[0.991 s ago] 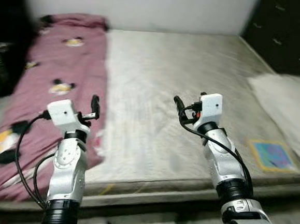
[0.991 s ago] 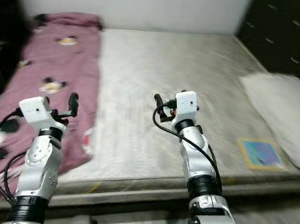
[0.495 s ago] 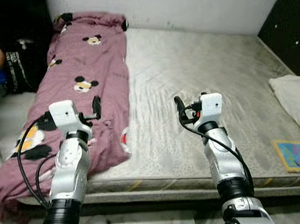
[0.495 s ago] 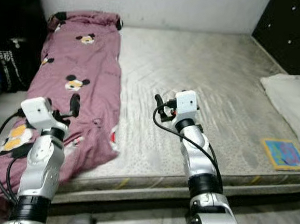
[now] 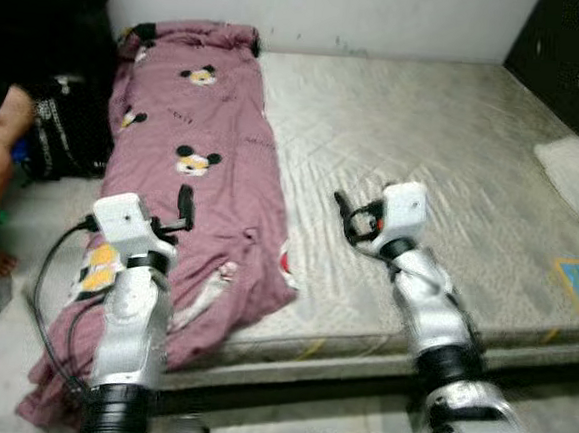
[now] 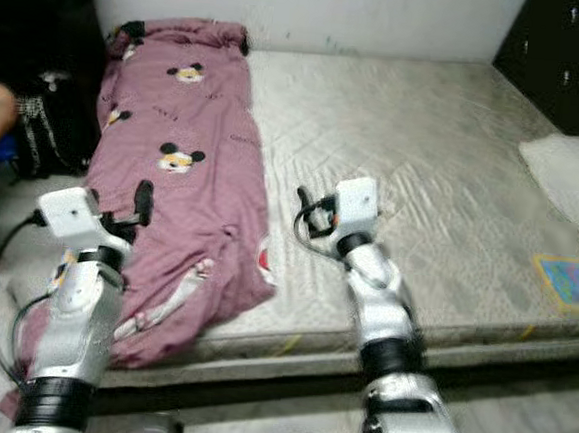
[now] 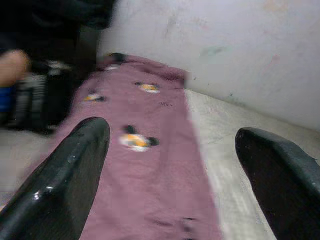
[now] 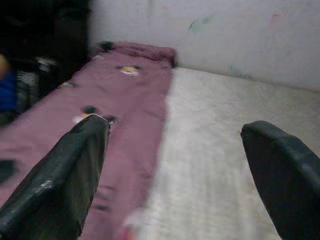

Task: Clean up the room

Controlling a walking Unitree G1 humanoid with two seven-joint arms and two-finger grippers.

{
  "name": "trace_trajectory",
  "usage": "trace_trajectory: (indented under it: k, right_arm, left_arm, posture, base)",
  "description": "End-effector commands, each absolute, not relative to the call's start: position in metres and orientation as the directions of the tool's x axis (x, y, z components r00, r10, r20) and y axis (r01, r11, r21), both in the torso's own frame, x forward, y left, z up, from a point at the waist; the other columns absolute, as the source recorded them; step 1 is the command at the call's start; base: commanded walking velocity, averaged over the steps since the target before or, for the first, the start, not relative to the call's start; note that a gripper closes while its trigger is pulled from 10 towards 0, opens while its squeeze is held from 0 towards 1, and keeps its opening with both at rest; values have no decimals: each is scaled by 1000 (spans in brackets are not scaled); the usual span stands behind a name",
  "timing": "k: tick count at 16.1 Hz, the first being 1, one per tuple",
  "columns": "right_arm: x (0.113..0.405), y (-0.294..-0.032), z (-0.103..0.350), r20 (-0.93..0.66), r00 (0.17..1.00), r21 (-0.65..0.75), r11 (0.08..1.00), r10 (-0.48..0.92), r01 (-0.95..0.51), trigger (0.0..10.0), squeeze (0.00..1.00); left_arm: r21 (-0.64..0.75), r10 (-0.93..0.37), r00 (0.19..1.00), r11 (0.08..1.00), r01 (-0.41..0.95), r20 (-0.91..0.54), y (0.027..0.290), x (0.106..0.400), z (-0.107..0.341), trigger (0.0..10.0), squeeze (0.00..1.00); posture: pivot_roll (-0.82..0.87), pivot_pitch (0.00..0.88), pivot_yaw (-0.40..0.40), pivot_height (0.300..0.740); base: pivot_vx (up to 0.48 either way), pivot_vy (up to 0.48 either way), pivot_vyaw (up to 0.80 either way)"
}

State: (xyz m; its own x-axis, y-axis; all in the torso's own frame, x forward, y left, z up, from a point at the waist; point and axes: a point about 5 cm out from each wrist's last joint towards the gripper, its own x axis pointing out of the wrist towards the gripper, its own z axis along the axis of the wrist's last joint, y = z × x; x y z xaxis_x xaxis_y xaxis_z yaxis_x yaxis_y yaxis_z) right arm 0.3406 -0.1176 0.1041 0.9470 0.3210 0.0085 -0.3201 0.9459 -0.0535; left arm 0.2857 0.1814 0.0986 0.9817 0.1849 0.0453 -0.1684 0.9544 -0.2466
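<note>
Your left gripper (image 7: 170,165) and right gripper (image 8: 175,170) hover spread wide above the mattress's (image 5: 425,157) near edge. The pink blanket (image 5: 206,200) lies along its left side, running to the far wall (image 5: 386,13).

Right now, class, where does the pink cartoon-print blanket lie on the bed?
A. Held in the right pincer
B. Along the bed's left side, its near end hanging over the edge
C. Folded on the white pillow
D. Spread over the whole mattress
B: the pink blanket runs down the mattress's left side and its near end droops off the front edge.
</note>
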Motion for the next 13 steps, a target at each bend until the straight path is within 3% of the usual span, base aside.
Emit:
trace_trajectory:
  k: [1, 7, 11, 13]
  right_arm:
    - [343, -120, 108, 19, 945, -72, 943, 326, -324, 10000, 0]
    - [342, -119, 106, 9, 944, -71, 941, 331, -330, 10000, 0]
    - [342, -118, 106, 6, 941, -85, 938, 338, -336, 10000, 0]
    - [342, -119, 105, 2, 942, -79, 939, 335, -334, 10000, 0]
  left_arm:
    - [-248, 176, 983, 956, -157, 58, 179, 288, 103, 10000, 0]
    - [-244, 171, 983, 958, -151, 62, 177, 289, 102, 10000, 0]
    - [-224, 169, 982, 963, -148, 79, 177, 289, 104, 10000, 0]
    - [-222, 161, 983, 965, -139, 83, 176, 289, 105, 10000, 0]
  posture:
    - [3, 0, -33, 740]
    - [4, 0, -32, 740]
    - [6, 0, -33, 740]
    - [6, 0, -33, 740]
  base:
    - [0, 480, 0]
    - [0, 451, 0]
    - [0, 0, 514]
    - [0, 0, 0]
